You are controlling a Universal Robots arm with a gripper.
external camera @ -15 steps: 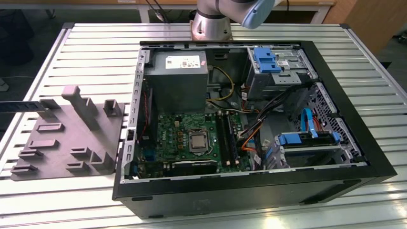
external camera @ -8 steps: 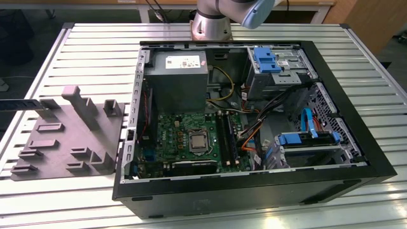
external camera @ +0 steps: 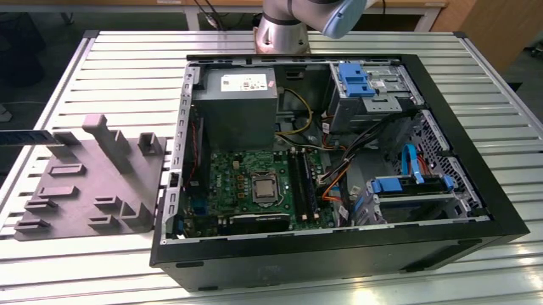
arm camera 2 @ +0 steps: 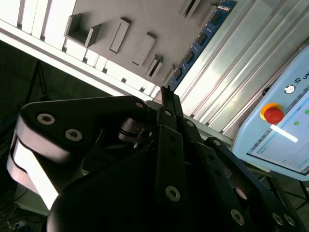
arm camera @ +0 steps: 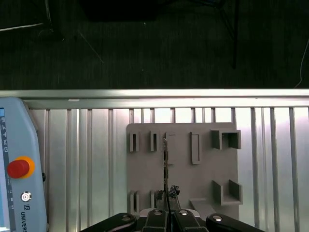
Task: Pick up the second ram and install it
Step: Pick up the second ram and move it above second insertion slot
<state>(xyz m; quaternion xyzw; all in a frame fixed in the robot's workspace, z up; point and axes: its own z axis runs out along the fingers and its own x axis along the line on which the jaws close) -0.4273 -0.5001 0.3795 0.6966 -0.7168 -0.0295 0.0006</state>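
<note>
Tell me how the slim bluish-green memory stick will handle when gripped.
The slim bluish-green memory stick, pinched in the gripper, is probably stiff and light: a thin flat board. Its exposed chips suggest fragility. Being so narrow edge-on, it would likely tip if stood unsupported.

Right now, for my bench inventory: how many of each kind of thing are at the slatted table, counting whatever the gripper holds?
Open computer case: 1
Grey fixture plate: 1
Second ram, clamped in the gripper: 1
Teach pendant with a red button: 1
Total: 4
</note>
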